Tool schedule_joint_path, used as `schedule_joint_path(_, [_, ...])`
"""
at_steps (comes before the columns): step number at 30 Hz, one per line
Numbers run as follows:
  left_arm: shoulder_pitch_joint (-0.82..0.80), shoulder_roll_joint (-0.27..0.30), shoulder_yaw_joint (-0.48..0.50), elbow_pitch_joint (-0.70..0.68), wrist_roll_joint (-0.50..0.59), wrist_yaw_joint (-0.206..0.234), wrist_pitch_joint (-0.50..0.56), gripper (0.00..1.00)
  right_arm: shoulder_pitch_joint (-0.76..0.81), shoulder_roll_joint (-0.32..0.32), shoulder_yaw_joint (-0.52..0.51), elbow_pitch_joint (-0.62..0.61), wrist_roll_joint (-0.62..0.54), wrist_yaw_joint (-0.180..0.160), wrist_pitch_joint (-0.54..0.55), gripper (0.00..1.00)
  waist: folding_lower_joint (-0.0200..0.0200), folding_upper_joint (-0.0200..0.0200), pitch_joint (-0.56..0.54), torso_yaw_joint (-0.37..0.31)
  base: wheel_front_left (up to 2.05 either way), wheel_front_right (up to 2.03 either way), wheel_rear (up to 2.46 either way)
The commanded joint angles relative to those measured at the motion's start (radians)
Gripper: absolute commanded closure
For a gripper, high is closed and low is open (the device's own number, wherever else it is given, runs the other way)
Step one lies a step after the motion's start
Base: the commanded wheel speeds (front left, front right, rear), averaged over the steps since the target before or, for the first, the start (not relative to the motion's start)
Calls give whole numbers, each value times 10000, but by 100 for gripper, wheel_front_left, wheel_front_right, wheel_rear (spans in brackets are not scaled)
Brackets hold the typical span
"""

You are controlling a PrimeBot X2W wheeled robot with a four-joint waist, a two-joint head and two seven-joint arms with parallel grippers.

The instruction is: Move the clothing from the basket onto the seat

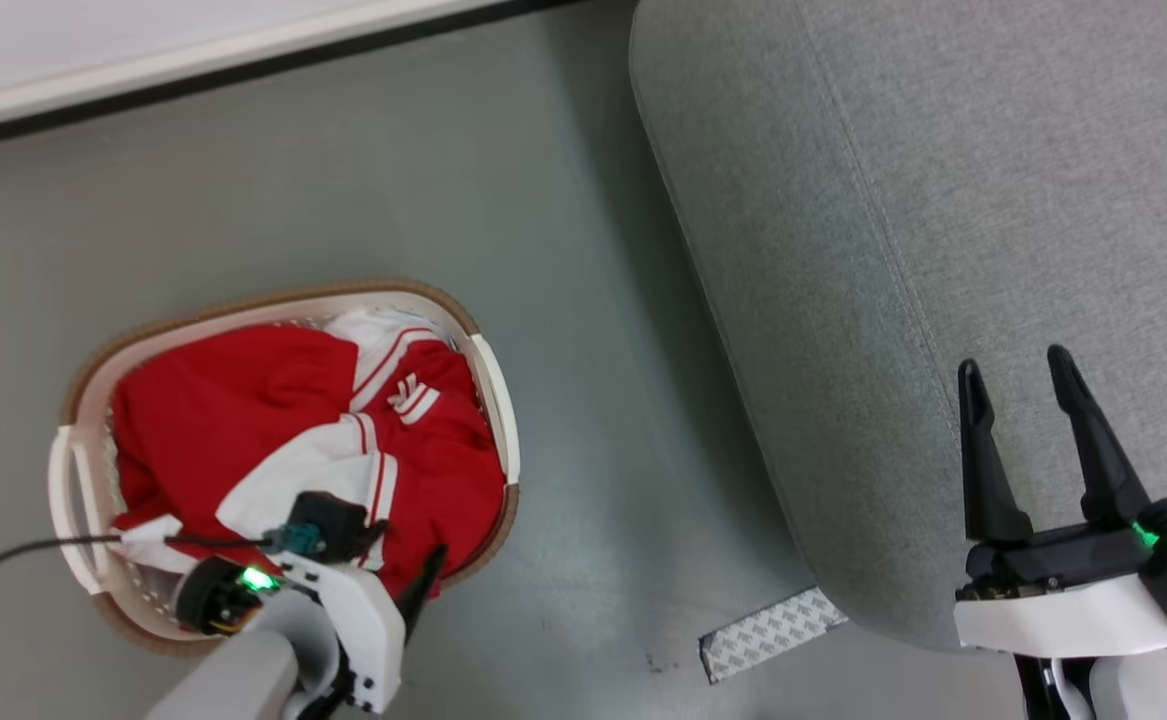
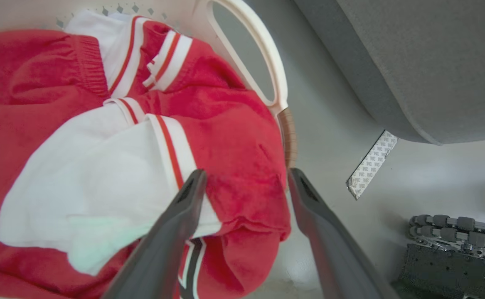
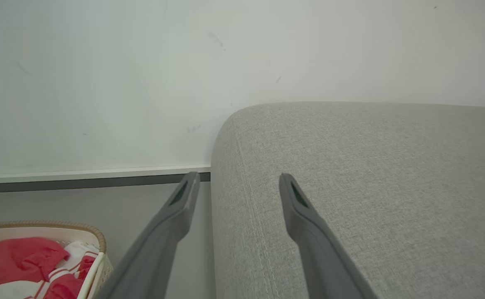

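**laundrybot_fan:** So where's the clothing (image 1: 273,420) sitting right now?

**gripwatch:** All of it is piled in the basket (image 1: 496,400) on the floor (image 1: 343,180), red with the white panels on top. One red fold droops over the rim on the side nearest the seat (image 1: 943,200). None of it is on the seat.

**laundrybot_fan:** And the left claw (image 2: 247,172)?

**gripwatch:** It's spread wide right above the pile at the basket's near edge, with nothing pinched. In the wrist view, one finger is over the striped white panel and the other is out past the drooping red fold, over the floor. I can't tell if the tips touch the fabric.

**laundrybot_fan:** Right claw (image 1: 1013,358)?

**gripwatch:** Also wide open and empty, over the seat cushion near its rounded edge and well apart from the basket. There's a patterned strip (image 1: 768,632) on the floor by the seat's corner.
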Motion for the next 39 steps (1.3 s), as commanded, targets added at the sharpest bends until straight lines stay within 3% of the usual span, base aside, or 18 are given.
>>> schedule_joint_path(1, [-180, 173, -75, 111, -228, 11, 36, 0, -227, -24, 16, -76, 65, -24, 7, 0, -1, -1, 316, -99, 0, 0, 0])
schedule_joint_path(9, [-877, 734, -1314, 99, -520, 11, 225, 0, -488, -25, 102, -233, 289, -24, 7, 0, -1, -1, 1271, -226, 0, 0, 0])
schedule_joint_path(10, [-971, 798, -1449, 129, -609, 11, 233, 55, -515, -24, 105, -223, 317, -24, 7, 0, -1, -1, 1315, -224, 0, 0, 0])
schedule_joint_path(11, [-1065, 860, -1605, 169, -664, 11, 237, 87, -538, -24, 113, -203, 328, -24, 7, 0, -1, -1, 1341, -219, 0, 0, 0])
schedule_joint_path(12, [-1150, 912, -1725, 209, -720, 11, 161, 100, -561, -22, 121, -185, 343, -24, 7, 0, -1, -1, 1355, -207, 0, 0, 0])
schedule_joint_path(19, [-1330, 782, -2085, 410, -1315, 11, -805, 100, -509, -25, -47, 32, 254, -24, 7, 0, -1, -1, 697, 144, 0, 0, 0])
schedule_joint_path(30, [-510, 300, -1368, -714, -2203, 73, -1688, 100, 398, -33, -526, 583, -383, -25, 7, 0, -1, -1, -2398, 1261, 0, 0, 0])
schedule_joint_path(39, [666, 512, -121, -3294, -1970, 956, -1677, 100, 1526, -34, -778, 967, -860, -25, 7, 0, -1, -1, -4801, 1863, 0, 0, 0])
